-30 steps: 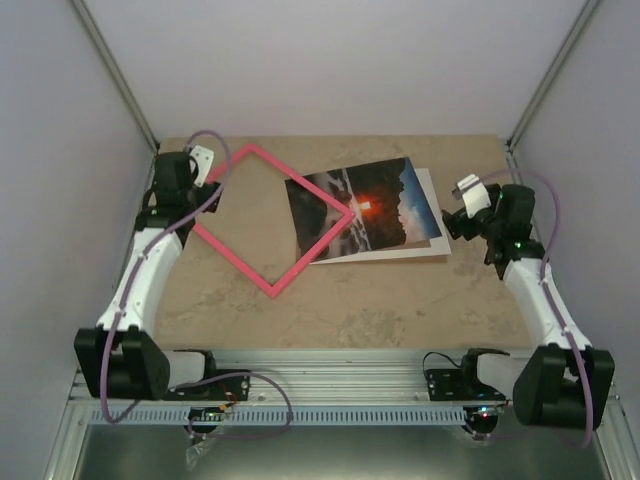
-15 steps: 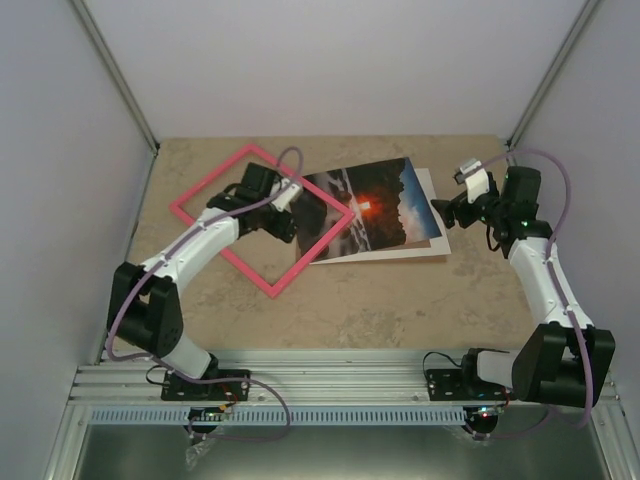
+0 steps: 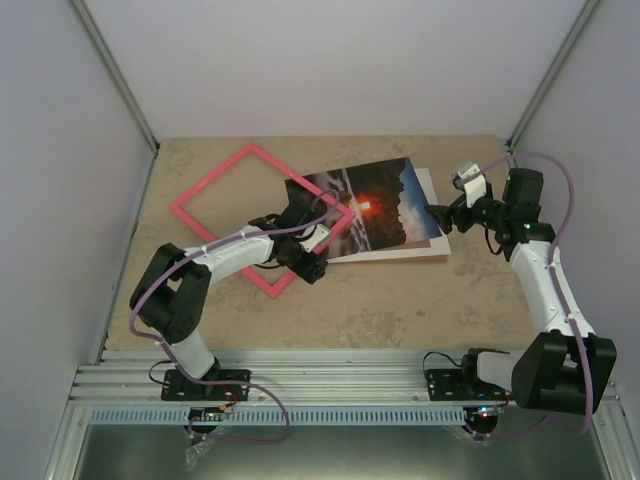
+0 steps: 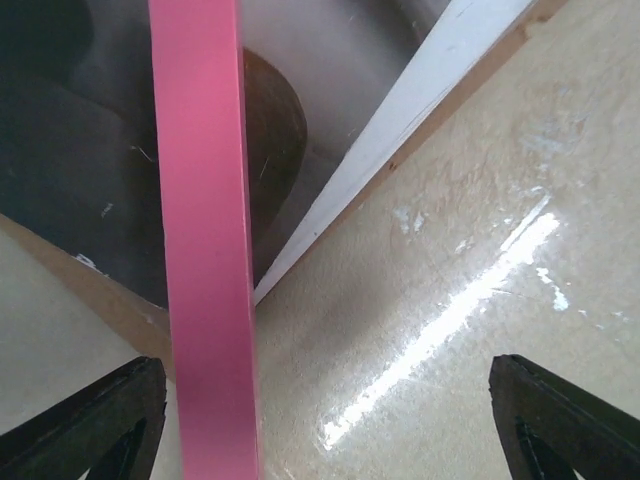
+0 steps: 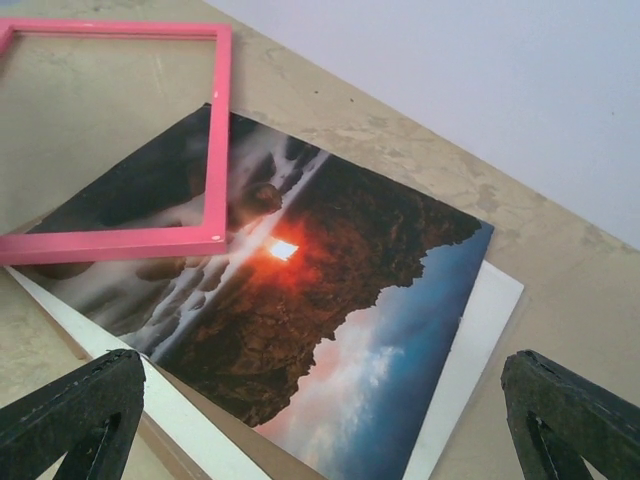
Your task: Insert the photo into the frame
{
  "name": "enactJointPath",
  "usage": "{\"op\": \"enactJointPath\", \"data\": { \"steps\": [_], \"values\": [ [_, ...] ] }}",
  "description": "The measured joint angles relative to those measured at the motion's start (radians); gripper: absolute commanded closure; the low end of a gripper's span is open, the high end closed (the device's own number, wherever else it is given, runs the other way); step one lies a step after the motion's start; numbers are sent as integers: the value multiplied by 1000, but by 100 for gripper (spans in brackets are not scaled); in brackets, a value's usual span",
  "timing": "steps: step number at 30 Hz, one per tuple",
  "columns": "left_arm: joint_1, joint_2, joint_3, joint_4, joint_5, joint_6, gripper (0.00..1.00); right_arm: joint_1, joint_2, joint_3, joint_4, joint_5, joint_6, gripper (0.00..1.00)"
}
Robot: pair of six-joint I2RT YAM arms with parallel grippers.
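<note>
1. Frame (image 3: 211,178): pink, lies flat on table (image 3: 400,300), turned like a diamond, left of centre.
2. Frame's R corner overlaps the L part of the photo (image 3: 385,205); the rest of the frame sits on bare table.
3. Photo: face up at back-centre/right, red-orange sun showing just R of the frame corner. Not inside the frame: only 1 corner of the frame covers it.
4. Under the photo is a white sheet (image 5: 490,320), sticking out at the R & near edges. Below that a brown cardboard edge (image 4: 105,300) shows.
5. L arm reaches across the frame's interior to the lower-R side of the frame.
6. L gripper (image 4: 322,410): fingers spread wide, pinching nothing. The pink bar runs btwn them, close to the L finger. Can't tell if that finger touches the bar.
7. R gripper (image 5: 325,400): fingers spread wide, holding nothing. It's at the photo's R edge, pointed across the print twd the frame. No contact w/ the print.
8. Top view: the 2 grippers are well apart, 1 at each end of the photo.
</note>
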Motion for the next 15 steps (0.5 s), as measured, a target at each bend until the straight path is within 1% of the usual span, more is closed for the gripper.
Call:
{"op": "enactJointPath", "data": {
  "steps": [6,9,12,15],
  "values": [
    [-2,53,-8,21,-17,-32,26,-1,0,0,-3,-31,-11,2],
    [-3,76,-8,29,-33,-41,38,-1,0,0,-3,-40,-13,2],
    [-3,86,-8,34,-63,-48,51,-1,0,0,-2,-44,-14,2],
    [-3,86,-9,39,-101,-49,70,-1,0,0,8,-45,-16,2]
  ]
}}
